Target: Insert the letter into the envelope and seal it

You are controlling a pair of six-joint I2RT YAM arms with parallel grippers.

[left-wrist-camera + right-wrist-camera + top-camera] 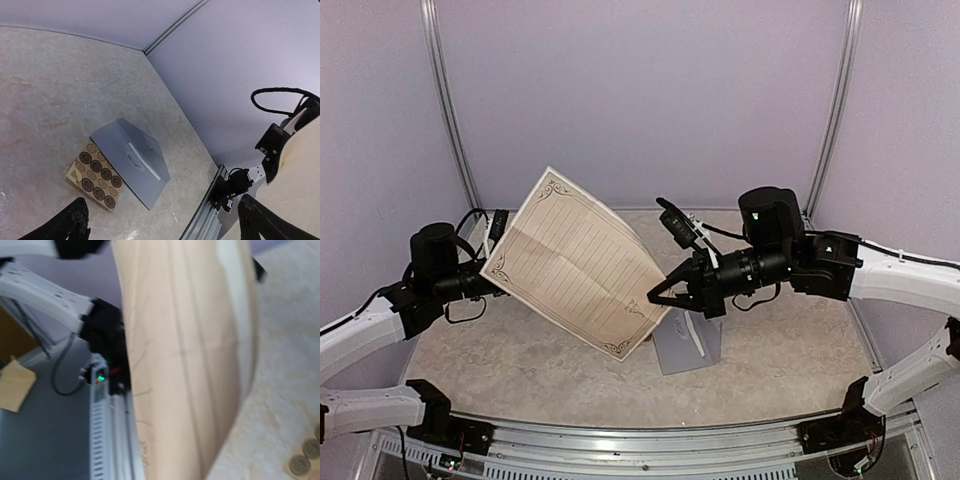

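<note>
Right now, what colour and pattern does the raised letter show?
Cream-tan letter with ruled lines and dark scrollwork corners; clearest in the top external view.

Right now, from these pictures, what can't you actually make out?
- Top view: the letter covers part of the envelope and all of the sticker sheet.
- Right wrist view: the blurred letter fills the middle of the frame, hiding the fingers of the right gripper; the frame's corner cuts off the sticker sheet.
- Top view: any writing on the letter is too small to read.
</note>
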